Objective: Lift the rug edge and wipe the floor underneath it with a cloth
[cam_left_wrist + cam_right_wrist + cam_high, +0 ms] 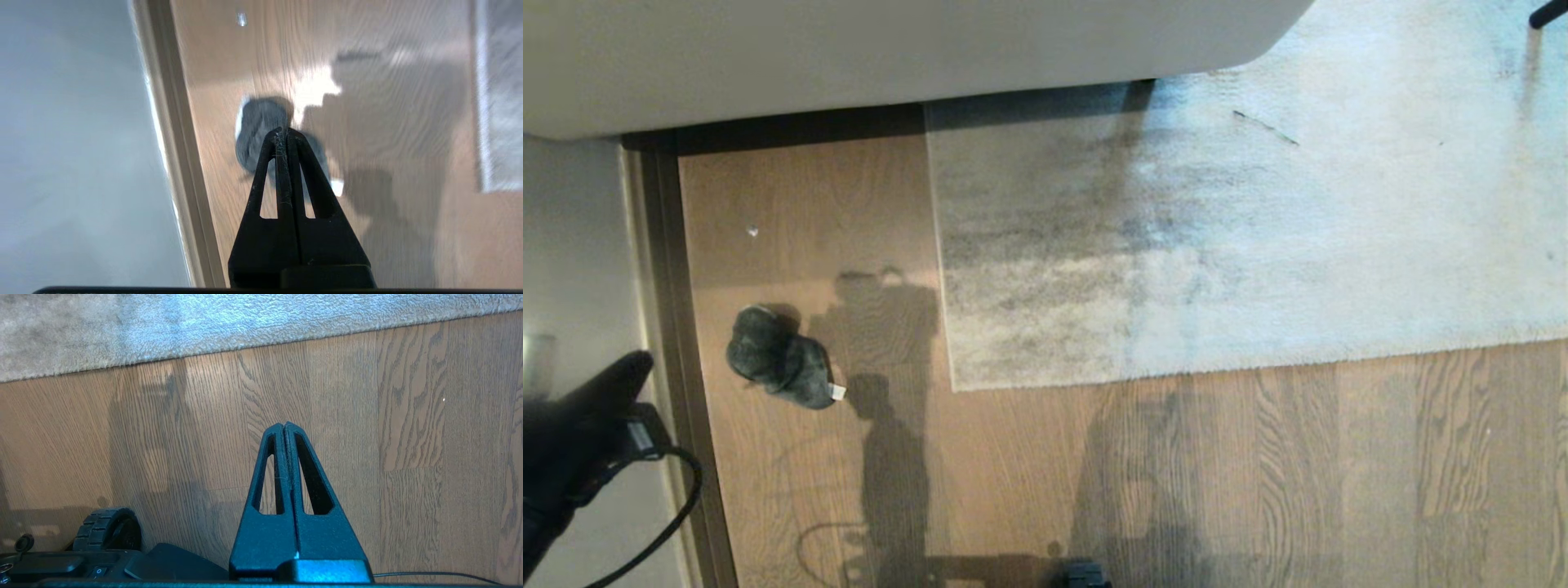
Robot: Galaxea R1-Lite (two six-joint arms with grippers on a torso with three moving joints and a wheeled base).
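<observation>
Right gripper (284, 424): clenched on nothing, parked above bare floor (1258, 474).
Left gripper (283, 131): clenched, empty, raised near the skirting strip (678, 327).
Cloth (780, 359): on the floor, between skirting and rug corner.
Rug edge (943, 269): flat, unlifted.
Progress: 0 steps visibly done; lifting and wiping remain.
</observation>
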